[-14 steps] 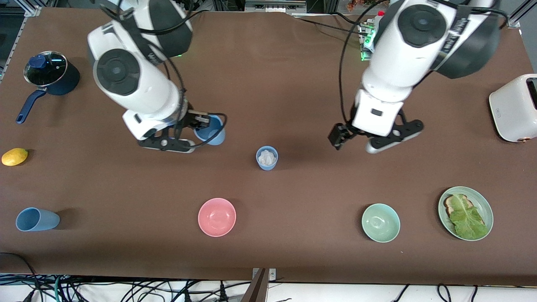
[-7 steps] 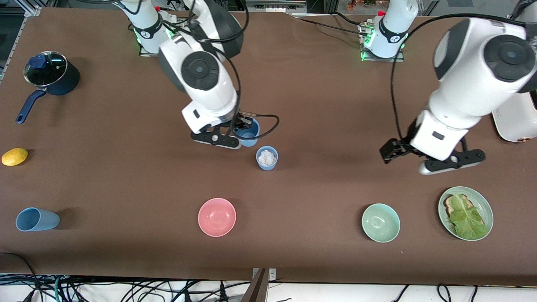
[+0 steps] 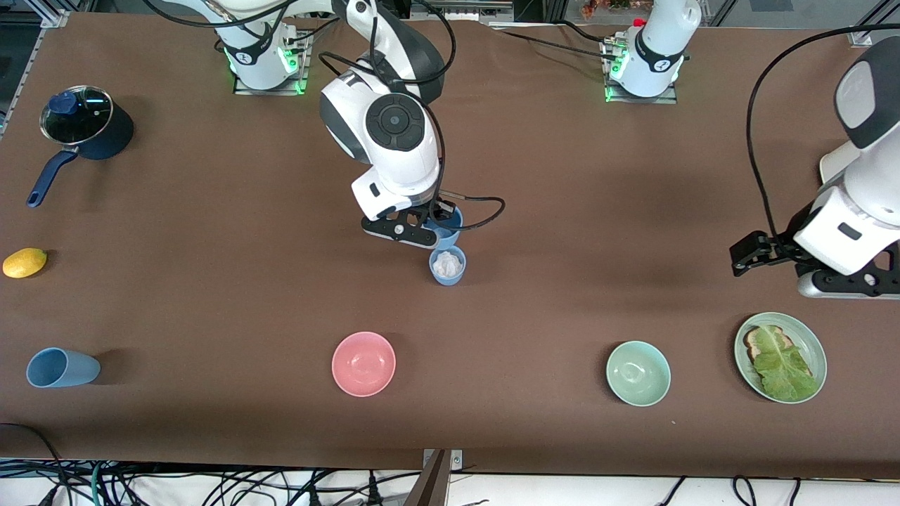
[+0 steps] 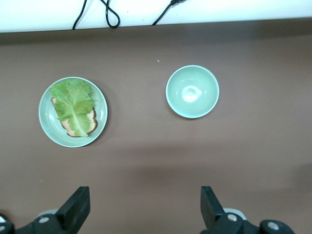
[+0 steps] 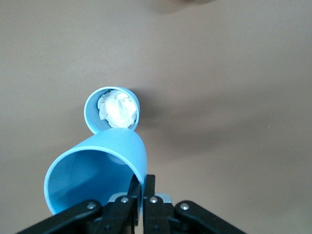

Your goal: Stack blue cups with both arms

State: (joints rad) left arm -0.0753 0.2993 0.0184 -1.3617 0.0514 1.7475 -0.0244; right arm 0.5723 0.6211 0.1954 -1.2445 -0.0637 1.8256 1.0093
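My right gripper (image 3: 441, 223) is shut on the rim of a light-blue cup (image 3: 450, 219) and holds it tilted over the table, right beside a second blue cup (image 3: 447, 266). That cup stands upright with crumpled white stuff inside. In the right wrist view the fingers (image 5: 143, 187) pinch the held cup's wall (image 5: 92, 175), with the standing cup (image 5: 112, 109) just past its closed bottom end. A third blue cup (image 3: 60, 367) lies on its side near the front edge at the right arm's end. My left gripper (image 3: 756, 256) is open and empty (image 4: 145, 209) over bare table near the lettuce plate.
A pink bowl (image 3: 363, 363), a green bowl (image 3: 638, 372) and a green plate with toast and lettuce (image 3: 808, 337) stand along the front. A dark-blue lidded pot (image 3: 84, 130) and a lemon (image 3: 24, 262) are at the right arm's end. A white toaster (image 3: 833, 165) is partly hidden by the left arm.
My right arm has carried the held cup across to the cup with the white stuff. My left arm has swung away from the middle toward its own end of the table, still open.
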